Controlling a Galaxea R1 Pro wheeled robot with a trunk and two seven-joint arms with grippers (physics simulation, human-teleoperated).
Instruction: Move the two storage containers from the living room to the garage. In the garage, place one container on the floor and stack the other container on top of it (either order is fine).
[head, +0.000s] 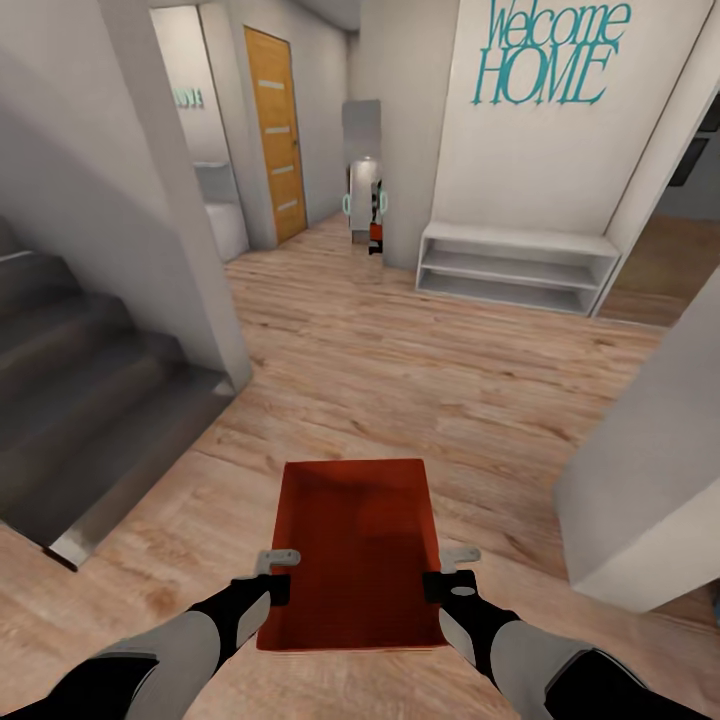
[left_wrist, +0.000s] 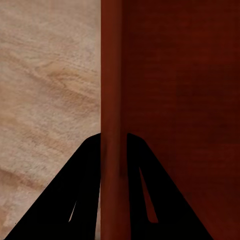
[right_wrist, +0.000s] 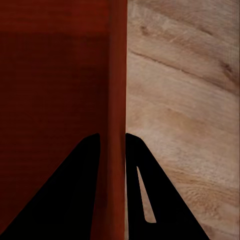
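Observation:
An orange-red storage container (head: 352, 552) hangs in front of me above the light wood planks, held level between both arms. My left gripper (head: 275, 575) is shut on its left wall, and in the left wrist view that wall (left_wrist: 112, 100) runs straight between the two black fingers (left_wrist: 75, 195). My right gripper (head: 452, 572) is shut on the right wall, which the right wrist view shows as a red edge (right_wrist: 116, 90) pinched between its fingers (right_wrist: 145, 190). The container is empty inside.
A grey staircase (head: 90, 400) rises at the left. A white wall corner (head: 650, 480) juts in at the right. Ahead stand a white shoe shelf (head: 515, 265) under teal "Welcome HOME" lettering, and an orange-wood door (head: 275, 130) with pale slits down the hallway.

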